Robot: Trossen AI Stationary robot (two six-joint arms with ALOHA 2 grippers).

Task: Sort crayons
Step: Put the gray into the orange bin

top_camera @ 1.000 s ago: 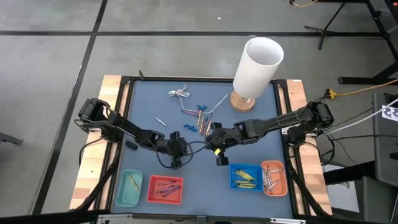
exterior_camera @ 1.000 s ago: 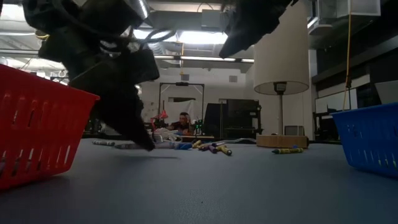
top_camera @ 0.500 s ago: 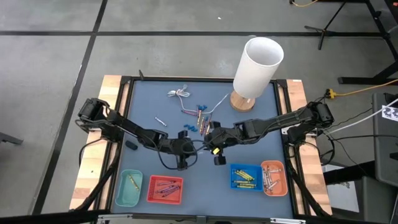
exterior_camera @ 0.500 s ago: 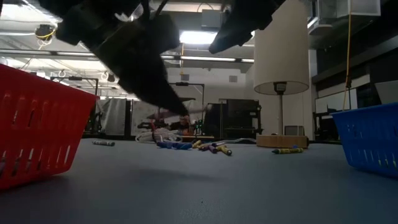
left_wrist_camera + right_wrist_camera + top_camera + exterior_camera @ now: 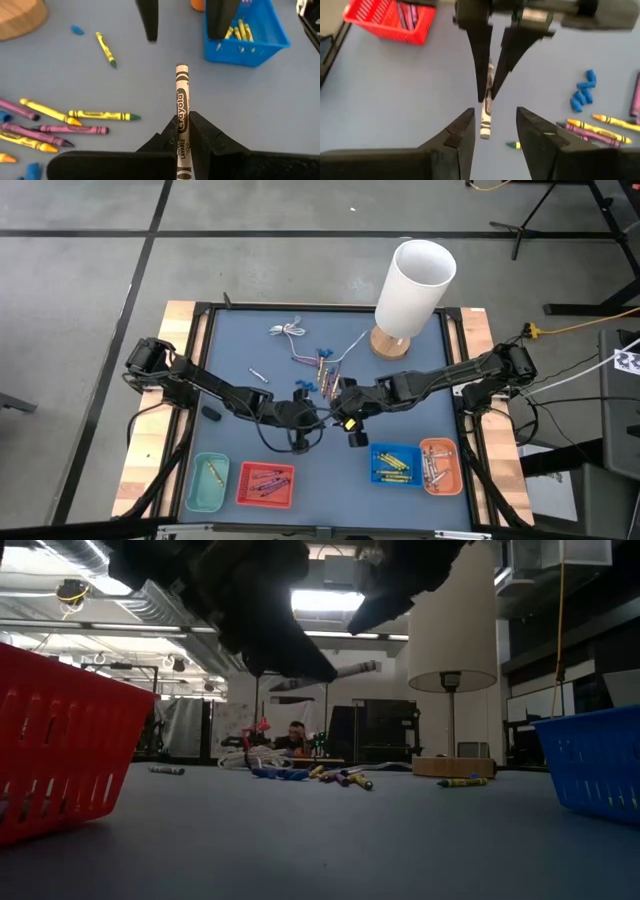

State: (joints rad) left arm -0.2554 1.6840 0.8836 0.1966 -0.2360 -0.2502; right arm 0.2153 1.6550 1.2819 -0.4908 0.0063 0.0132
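One grey-white crayon pinched in left claw mid-surface | long axis aimed between right claw fingers, spread wide, directly facing | grey-crayon orange bin on right arm's side

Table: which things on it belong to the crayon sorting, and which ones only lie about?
Belong: loose crayons, grey-white crayon in the left tool, teal basket, red basket, blue basket, orange basket.
Lying about: lamp, white cable, blue bits.
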